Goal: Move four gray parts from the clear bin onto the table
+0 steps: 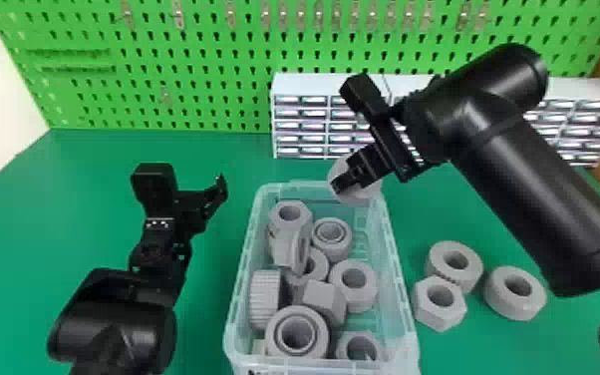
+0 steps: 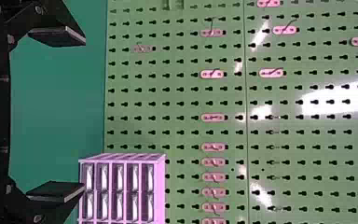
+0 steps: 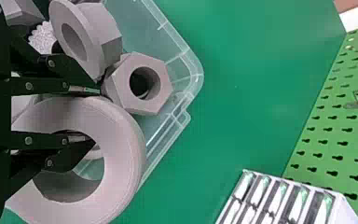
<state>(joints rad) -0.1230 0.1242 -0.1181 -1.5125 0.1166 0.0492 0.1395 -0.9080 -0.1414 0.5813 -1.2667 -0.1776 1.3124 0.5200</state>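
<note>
At the far right corner of the clear bin [image 1: 242, 279], my right gripper [image 1: 345, 183] holds a large gray ring [image 1: 365, 196] over the rim. In the right wrist view, my right gripper [image 3: 86, 114] is shut on one side of the thick gray ring [image 3: 123, 154], one finger outside it and one in its hole. Several gray nuts and rings, such as a hex nut [image 3: 121, 86], lie inside the bin. Left of the bin, my left gripper [image 1: 208, 199] hangs over the table; the left wrist view shows my left gripper [image 2: 58, 113] open with nothing between its fingers.
Right of the bin, two round gray parts [image 1: 515, 309] [image 1: 436, 254] and a hex nut [image 1: 438, 319] lie on the green table [image 1: 204, 149]. White drawer cabinets [image 1: 304, 85] and a green pegboard [image 1: 204, 65] stand behind. My right forearm slants above the table's right side.
</note>
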